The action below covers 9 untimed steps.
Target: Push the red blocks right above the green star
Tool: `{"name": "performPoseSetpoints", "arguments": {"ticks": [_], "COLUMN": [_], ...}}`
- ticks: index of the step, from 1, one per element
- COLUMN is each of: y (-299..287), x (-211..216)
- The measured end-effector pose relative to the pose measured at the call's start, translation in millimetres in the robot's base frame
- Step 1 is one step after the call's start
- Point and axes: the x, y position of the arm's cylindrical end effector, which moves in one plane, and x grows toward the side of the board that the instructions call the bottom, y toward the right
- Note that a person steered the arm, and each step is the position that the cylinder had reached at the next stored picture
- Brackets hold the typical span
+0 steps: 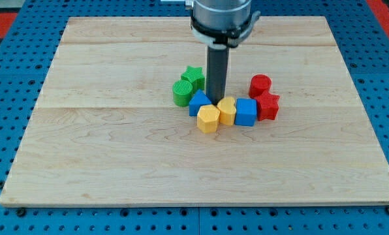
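The green star [194,76] lies near the board's middle, with a green round block [181,93] touching it at its lower left. A red round block [260,85] and a red star-like block [267,106] sit together to the right. My tip [216,98] stands between the green star and the red blocks, just right of the star, touching or nearly touching the blue triangular block [198,102] and the yellow block [227,110] below it.
A yellow hexagonal block [208,118] and a blue cube [245,112] complete the row below my tip. The wooden board [116,150] lies on a blue pegboard table [5,78].
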Motion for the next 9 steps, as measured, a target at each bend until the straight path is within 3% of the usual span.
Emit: {"name": "performPoseSetpoints", "arguments": {"ticks": [1,2,3,4,7,8,9], "y": [9,14,32,86,153,137,61], "x": [-44,-31,24,40,17,-10,-39]}}
